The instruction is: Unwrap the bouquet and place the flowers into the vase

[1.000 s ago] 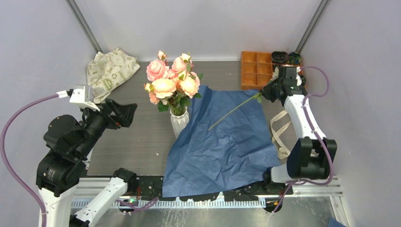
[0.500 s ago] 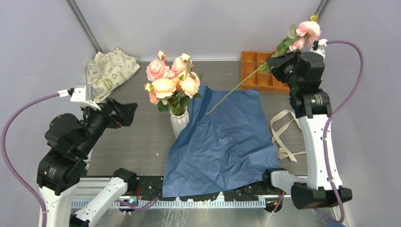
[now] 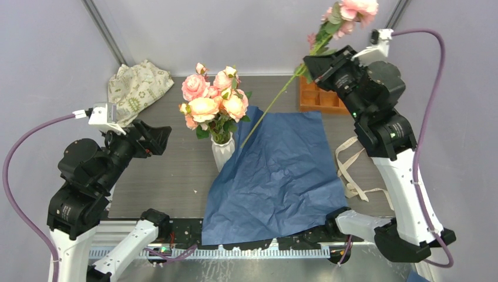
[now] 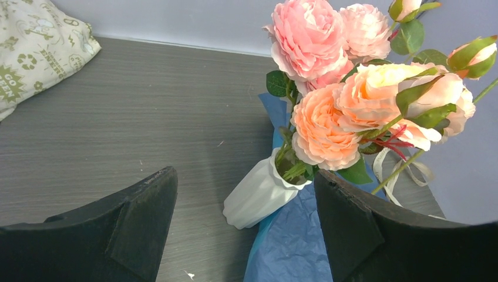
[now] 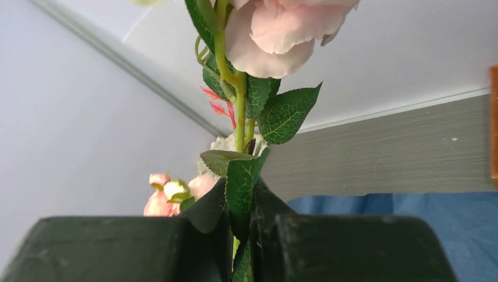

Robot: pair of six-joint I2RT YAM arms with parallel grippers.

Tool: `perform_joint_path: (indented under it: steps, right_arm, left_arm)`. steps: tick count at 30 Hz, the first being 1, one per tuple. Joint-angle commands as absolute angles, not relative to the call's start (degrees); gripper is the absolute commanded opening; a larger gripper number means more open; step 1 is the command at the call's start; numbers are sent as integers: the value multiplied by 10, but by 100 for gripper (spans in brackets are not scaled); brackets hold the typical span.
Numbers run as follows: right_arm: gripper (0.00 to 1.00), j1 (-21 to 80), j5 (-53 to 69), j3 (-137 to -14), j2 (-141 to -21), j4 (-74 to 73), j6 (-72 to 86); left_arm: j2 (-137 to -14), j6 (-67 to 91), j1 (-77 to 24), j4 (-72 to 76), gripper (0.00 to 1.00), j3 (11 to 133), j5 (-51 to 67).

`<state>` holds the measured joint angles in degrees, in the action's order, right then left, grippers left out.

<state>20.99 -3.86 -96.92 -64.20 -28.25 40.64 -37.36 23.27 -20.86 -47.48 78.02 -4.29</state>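
Observation:
The white ribbed vase (image 3: 222,151) stands at mid-table and holds several pink and peach flowers (image 3: 212,101). The bouquet's blue wrapping paper (image 3: 276,176) lies spread flat to its right. My right gripper (image 3: 310,63) is raised high at the back right, shut on the stem of one flower (image 3: 276,101). That flower's pink head (image 3: 352,9) points up, and its stem slants down toward the vase. The right wrist view shows the stem (image 5: 239,117) and a leaf pinched at the right gripper (image 5: 241,205). My left gripper (image 3: 155,136) is open, left of the vase (image 4: 258,194).
A cream patterned cloth (image 3: 138,88) lies at the back left. An orange compartment tray (image 3: 317,91) sits at the back right, partly behind the right arm. The beige ribbon (image 3: 351,170) lies loose on the table right of the paper.
My right arm has lifted the flower off the table near the tray and swung it up and left, so its stem end now hangs close to the vase. The left arm stayed put.

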Motion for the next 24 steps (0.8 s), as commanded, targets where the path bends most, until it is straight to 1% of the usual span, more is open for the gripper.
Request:
perform_joint_path:
  steps: [1,7,16,20,24]
  right_arm:
    - [1,287,-77,-1018,-668,-250,338]
    - [1,404,-129,-1025,-703,-224,260]
    - [1,487,-158,-1007,-715,-132,180]
    - [1,543,-178,-970,-711,-53,111]
    - [1,578,-184,-940,-715,19,62]
  left_arm:
    - [-381,240,-207,-459,86,787,-55]
    - [-383,241,-206,-462,86,789,-60]
    - [-383,238,-206,-462,86,786,-66]
    - [-384,237,-207,-461,86,784,-68]
    - [-384,236,-206,-461,86,783,-70]
